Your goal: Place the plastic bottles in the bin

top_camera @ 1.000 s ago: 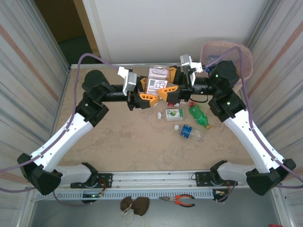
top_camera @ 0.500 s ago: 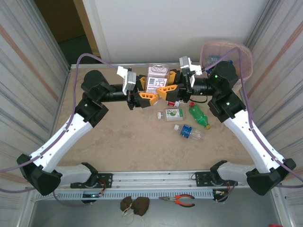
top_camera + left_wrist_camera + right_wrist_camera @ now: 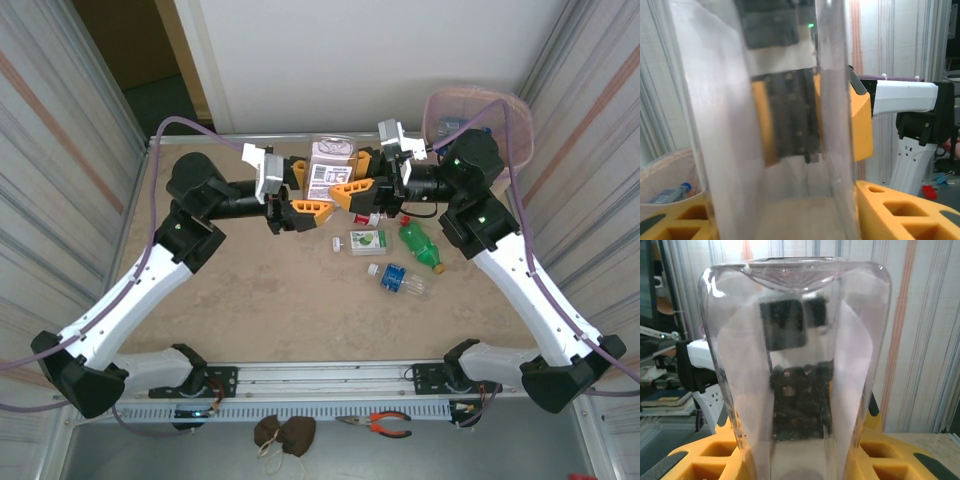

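Finds the clear square bottle (image 3: 332,165) at upper centre of the overhead view, caught between two pincers reaching in from either side. Shows the right gripper (image 3: 348,176) clenched on it from the right. In the right wrist view, spreads that bottle (image 3: 795,365) across most of the frame, wedged low down between the yellow fingers (image 3: 705,460). Places the left gripper (image 3: 308,188) on the bottle's left, jaws straddling it. In the left wrist view, sets the bottle (image 3: 765,125) between the yellow fingers (image 3: 900,210), but cannot tell through the blur whether pressing or merely flanking. Leaves more plastic bottles lying just below the pincers, right of centre overhead: a green-labelled bottle (image 3: 365,241), a green bottle (image 3: 422,246) beside it, and a blue-labelled bottle (image 3: 400,280) lowest. Puts the bin (image 3: 520,125), pink-lined, at upper right behind the right arm, well apart from the gripped bottle; catches its rim (image 3: 660,172) at lower left of the left wrist view too.
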Tool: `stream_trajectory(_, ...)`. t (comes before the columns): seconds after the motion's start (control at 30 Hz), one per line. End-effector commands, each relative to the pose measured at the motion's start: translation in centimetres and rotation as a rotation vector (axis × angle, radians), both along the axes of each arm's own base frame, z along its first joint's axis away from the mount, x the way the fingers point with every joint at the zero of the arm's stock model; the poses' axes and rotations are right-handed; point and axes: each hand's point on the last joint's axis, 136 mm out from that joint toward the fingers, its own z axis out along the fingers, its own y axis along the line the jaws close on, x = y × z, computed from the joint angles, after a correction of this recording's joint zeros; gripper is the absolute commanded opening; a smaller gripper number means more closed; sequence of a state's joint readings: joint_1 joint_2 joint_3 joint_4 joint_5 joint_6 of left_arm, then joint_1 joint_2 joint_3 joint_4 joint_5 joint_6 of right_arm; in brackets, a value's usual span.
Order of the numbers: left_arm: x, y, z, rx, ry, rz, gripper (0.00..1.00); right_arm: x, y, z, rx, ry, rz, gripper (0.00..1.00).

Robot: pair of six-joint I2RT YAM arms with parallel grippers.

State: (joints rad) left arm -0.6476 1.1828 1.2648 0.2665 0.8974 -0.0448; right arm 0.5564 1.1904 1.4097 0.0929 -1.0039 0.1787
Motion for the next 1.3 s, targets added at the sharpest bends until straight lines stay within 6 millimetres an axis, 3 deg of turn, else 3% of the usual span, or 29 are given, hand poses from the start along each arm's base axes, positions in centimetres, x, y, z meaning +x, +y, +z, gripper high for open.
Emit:
stream_trajectory(0.0,-0.6,1.0,1.3,-0.038,-0.059,0.040,0.62,-1.1,-0.8,2.2,0.038,-0.045,-0.020,0.21)
stream_trajectory(0.17,-0.1,1.7,0.8,-0.038,-0.063,0.119,0.70,-0.4,-1.4,2.3,0.033,-0.062,-0.090,0.21)
stream_trajectory(0.4,0.0,2.7,0.1,-0.027,-0.067,0.188,0.72,2.9,-4.2,2.9,0.010,-0.058,-0.350,0.20)
stream_trajectory(0.7,-0.2,3.2,-0.3,-0.023,-0.065,0.205,0.73,9.7,-12.1,3.8,0.032,0.042,-0.743,0.14)
stream_trajectory(0.8,-0.3,3.3,-0.3,-0.022,-0.062,0.207,0.73,11.5,-14.5,3.3,-0.012,0.033,-0.858,0.14)
stream_trajectory(1.0,-0.1,3.3,-0.5,-0.017,-0.063,0.215,0.73,15.2,-19.3,1.4,-0.203,-0.082,-1.086,0.13)
stream_trajectory(1.27,0.7,3.2,-0.6,-0.013,-0.054,0.224,0.73,20.1,-25.7,-2.3,-0.602,-0.350,-1.308,0.11)
